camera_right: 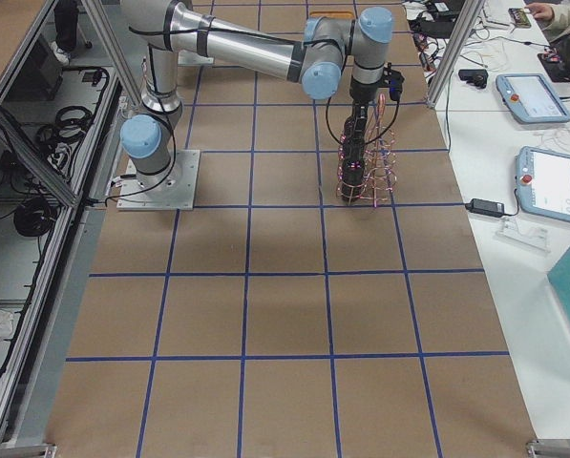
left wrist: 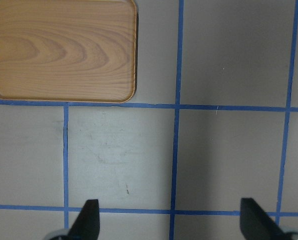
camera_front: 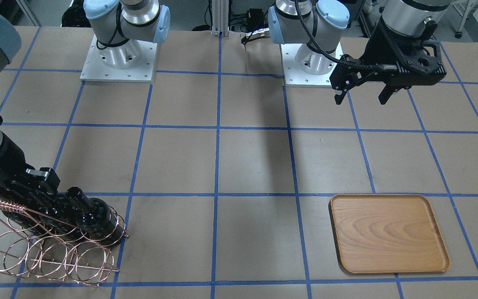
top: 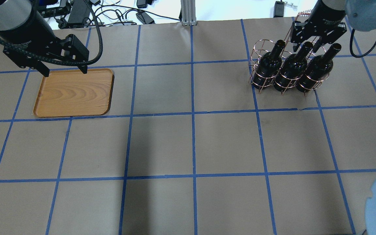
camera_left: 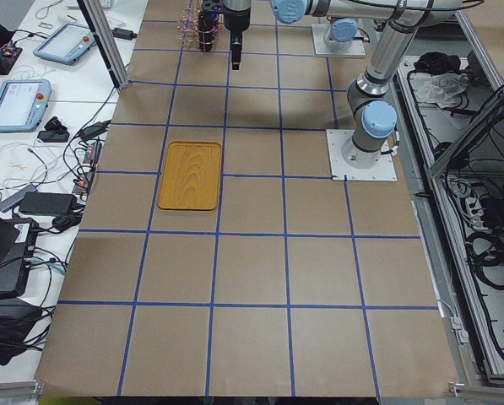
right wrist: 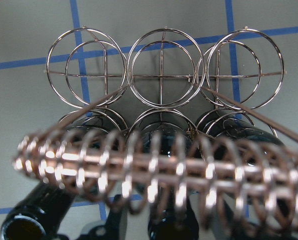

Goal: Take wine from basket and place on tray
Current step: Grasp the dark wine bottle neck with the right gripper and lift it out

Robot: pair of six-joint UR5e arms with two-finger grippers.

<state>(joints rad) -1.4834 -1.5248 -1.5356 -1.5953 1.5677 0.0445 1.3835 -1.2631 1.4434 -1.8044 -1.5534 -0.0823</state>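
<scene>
Three dark wine bottles (top: 290, 67) stand tilted in the near row of the copper wire basket (top: 259, 41); they also show in the front view (camera_front: 96, 218). My right gripper (top: 306, 49) is low over the basket, jaws open either side of the middle bottle's neck, beside the twisted handle (right wrist: 163, 170). The wooden tray (top: 73, 93) lies bare at the far left. My left gripper (top: 65, 71) hovers open and empty above the tray's far edge; in its wrist view the tray (left wrist: 64, 50) is at top left.
The brown table has a blue tape grid (top: 193, 112). The basket's far row of rings (right wrist: 161, 70) holds nothing. Cables and a metal post (top: 186, 11) sit beyond the far edge. Arm bases (camera_front: 118, 58) stand on the robot's side.
</scene>
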